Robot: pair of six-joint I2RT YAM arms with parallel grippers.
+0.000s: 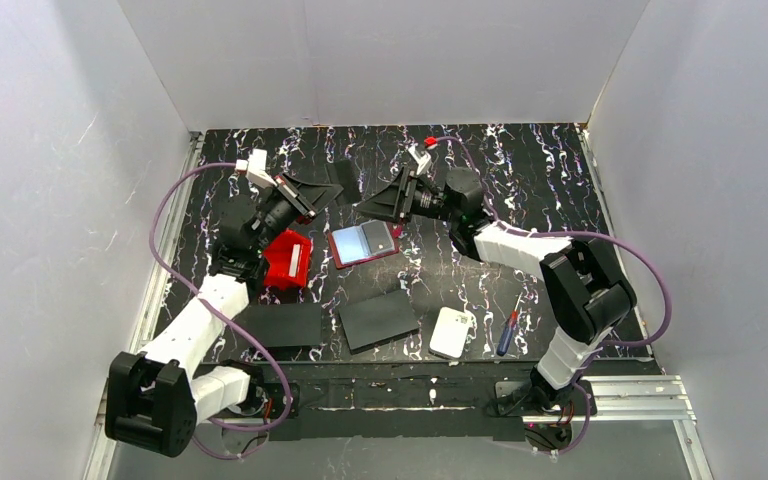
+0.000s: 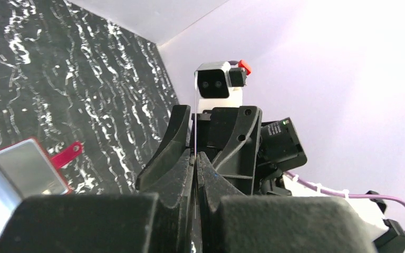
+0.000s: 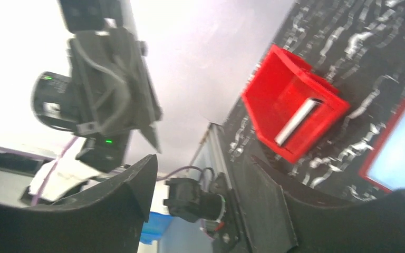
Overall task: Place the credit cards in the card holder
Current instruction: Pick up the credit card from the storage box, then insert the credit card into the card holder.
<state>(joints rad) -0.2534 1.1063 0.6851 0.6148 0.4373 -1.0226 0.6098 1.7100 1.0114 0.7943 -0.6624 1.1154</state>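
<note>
The card holder (image 1: 363, 243) lies open on the dark marbled table, dark red, with pale cards on both halves. It also shows in the left wrist view (image 2: 16, 179) and at the right edge of the right wrist view (image 3: 401, 147). My left gripper (image 1: 308, 195) is raised left of it. In its wrist view (image 2: 195, 158) it is shut on a thin credit card (image 2: 195, 105) seen edge-on. My right gripper (image 1: 370, 205) faces the left one from above the holder's far side. Its jaws stand wide open and empty (image 3: 203, 168).
A bright red bin (image 1: 287, 258) beside the left arm holds a pale card on edge (image 3: 295, 121). Two black sheets (image 1: 282, 325) (image 1: 378, 320), a white rounded pad (image 1: 452, 332) and a screwdriver (image 1: 507, 330) lie near the front. White walls enclose the table.
</note>
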